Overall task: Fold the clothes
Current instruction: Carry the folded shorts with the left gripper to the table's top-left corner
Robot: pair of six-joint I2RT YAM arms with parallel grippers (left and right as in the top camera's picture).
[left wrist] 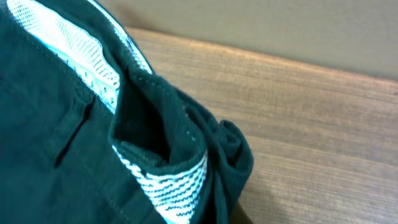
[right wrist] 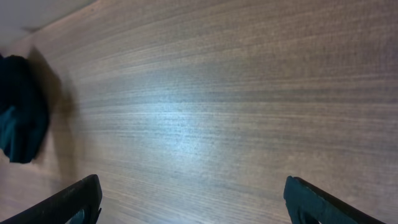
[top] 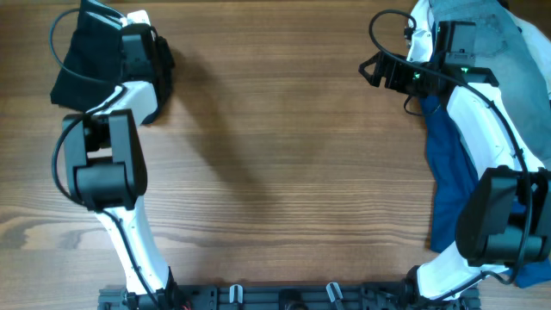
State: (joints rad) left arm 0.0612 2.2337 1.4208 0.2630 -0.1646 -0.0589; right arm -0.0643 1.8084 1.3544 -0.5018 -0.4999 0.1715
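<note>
The black shorts [top: 77, 69] lie bunched at the far left corner of the table. In the left wrist view the shorts [left wrist: 56, 155] fill the left half of the frame from very close, with white mesh lining showing. My left gripper [top: 142, 39] is over them; its fingers are hidden by the cloth and seem shut on it. My right gripper [top: 372, 69] is open and empty above bare wood at the far right, its two fingertips wide apart [right wrist: 193, 205]. The right wrist view shows the shorts [right wrist: 22, 118] far off at its left edge.
A light-blue denim garment [top: 508, 39] lies at the far right corner under the right arm. A dark-blue garment [top: 452, 164] runs down the right side of the wooden table [top: 284, 172]. A wall rises behind the table's far edge [left wrist: 280, 25].
</note>
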